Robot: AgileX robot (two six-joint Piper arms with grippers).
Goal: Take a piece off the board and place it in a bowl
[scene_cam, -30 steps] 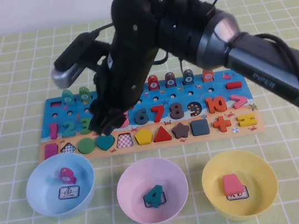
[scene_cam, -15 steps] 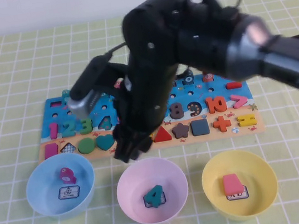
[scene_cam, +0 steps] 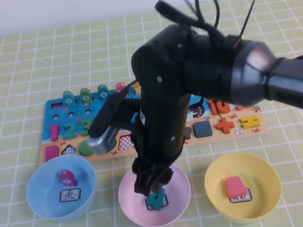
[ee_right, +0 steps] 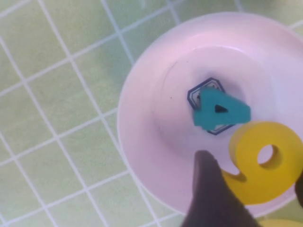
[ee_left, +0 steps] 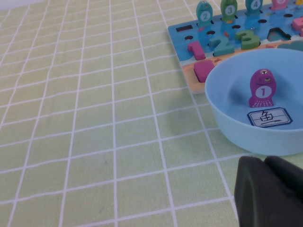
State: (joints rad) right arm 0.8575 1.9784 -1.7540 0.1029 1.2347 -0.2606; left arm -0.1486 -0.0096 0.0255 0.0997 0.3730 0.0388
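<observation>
My right gripper (scene_cam: 151, 189) hangs just over the pale pink bowl (scene_cam: 127, 200), fingers pointing down. In the right wrist view the right gripper (ee_right: 255, 175) is shut on the yellow numeral "9" (ee_right: 267, 163), held above the pink bowl (ee_right: 142, 118) near its rim. A teal "4" (ee_right: 220, 111) lies in the bowl's middle; it also shows in the high view (scene_cam: 159, 200). In the high view the arm hides the "9". The board (scene_cam: 59, 107) lies behind the bowls, its middle covered by the arm. My left gripper (ee_left: 265, 161) is shut and empty, low beside the light blue bowl.
A light blue bowl (scene_cam: 38, 193) with a purple fish piece (scene_cam: 68, 177) stands left of the pink bowl; it also shows in the left wrist view (ee_left: 222, 104). A yellow bowl (scene_cam: 264, 182) with a pink piece (scene_cam: 235, 185) stands on the right. The cloth is green checked.
My right arm has moved from over the board's left-middle toward the front and down, ending above the pink bowl. The bowls and their pieces have not moved.
</observation>
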